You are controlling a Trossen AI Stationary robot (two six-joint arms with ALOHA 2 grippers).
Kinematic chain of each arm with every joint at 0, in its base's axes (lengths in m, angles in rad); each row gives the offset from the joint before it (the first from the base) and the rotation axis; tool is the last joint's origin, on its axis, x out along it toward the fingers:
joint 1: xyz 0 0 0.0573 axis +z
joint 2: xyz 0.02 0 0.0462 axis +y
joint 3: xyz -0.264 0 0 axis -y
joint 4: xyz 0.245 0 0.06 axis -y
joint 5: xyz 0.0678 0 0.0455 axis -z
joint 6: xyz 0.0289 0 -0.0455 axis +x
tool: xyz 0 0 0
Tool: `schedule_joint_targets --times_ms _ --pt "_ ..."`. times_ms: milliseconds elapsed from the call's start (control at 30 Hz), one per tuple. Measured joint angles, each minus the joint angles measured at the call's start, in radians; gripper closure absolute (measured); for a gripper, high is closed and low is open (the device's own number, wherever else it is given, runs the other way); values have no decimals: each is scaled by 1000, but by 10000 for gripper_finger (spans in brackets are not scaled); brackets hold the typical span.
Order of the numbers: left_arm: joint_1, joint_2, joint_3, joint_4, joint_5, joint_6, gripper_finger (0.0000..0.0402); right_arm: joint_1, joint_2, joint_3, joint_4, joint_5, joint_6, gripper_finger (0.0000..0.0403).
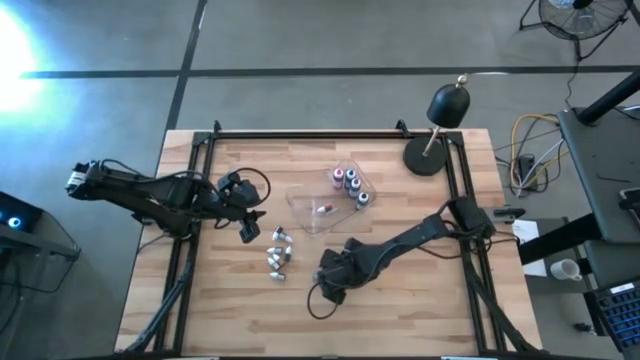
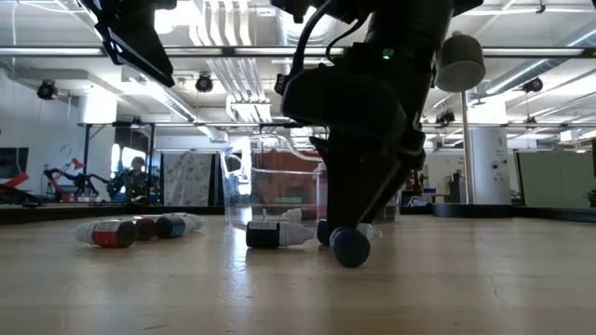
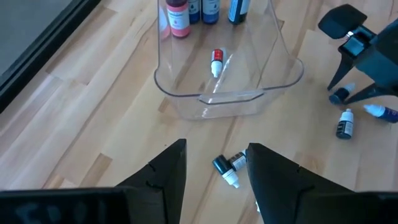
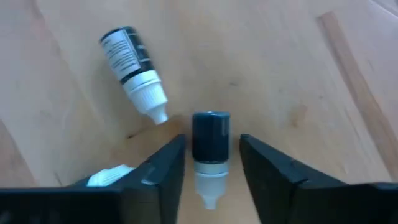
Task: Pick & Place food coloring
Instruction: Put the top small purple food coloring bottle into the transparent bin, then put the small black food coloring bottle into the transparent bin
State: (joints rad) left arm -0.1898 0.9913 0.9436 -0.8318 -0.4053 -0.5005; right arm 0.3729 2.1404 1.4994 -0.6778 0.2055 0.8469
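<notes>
Dark bottle [image 4: 210,140] framed by the right pincer [image 4: 211,163]

Its fingers flank the bottle near the counter's [image 1: 420,310] middle, contact unclear; the left pincer [image 3: 214,171] is held released over other bottles.

Wooden table [image 1: 200,310] carries clear tray [image 1: 312,212], black lamp [image 1: 430,155], scattered food coloring bottles [image 1: 278,252].

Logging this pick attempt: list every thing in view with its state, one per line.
Right hand: low on the table, fingers either side of a lying dark bottle.
Left hand: open, empty, raised.
Clear tray: holds upright bottles and one lying red tube.
</notes>
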Motion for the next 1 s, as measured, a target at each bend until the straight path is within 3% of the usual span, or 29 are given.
schedule_joint_targets --times_ms 233,433,533,733,867,1000 --pt "0 0 0 1 -10 2 261 -33 -69 -8 -38 -22 43 355" --pt "0 0 -2 0 -57 5 261 -127 -312 -5 -48 171 18 354" --pt "0 0 -5 1 -67 -6 261 -201 -404 -5 -24 180 -28 325" --pt "0 0 -38 2 -66 -71 262 -339 -432 -6 35 40 -53 216" --pt "0 0 -89 1 -56 -166 262 -327 -432 -1 -23 19 -63 157" --pt "-1 20 -161 29 -28 -322 262 -276 -432 -2 -170 103 -36 129"
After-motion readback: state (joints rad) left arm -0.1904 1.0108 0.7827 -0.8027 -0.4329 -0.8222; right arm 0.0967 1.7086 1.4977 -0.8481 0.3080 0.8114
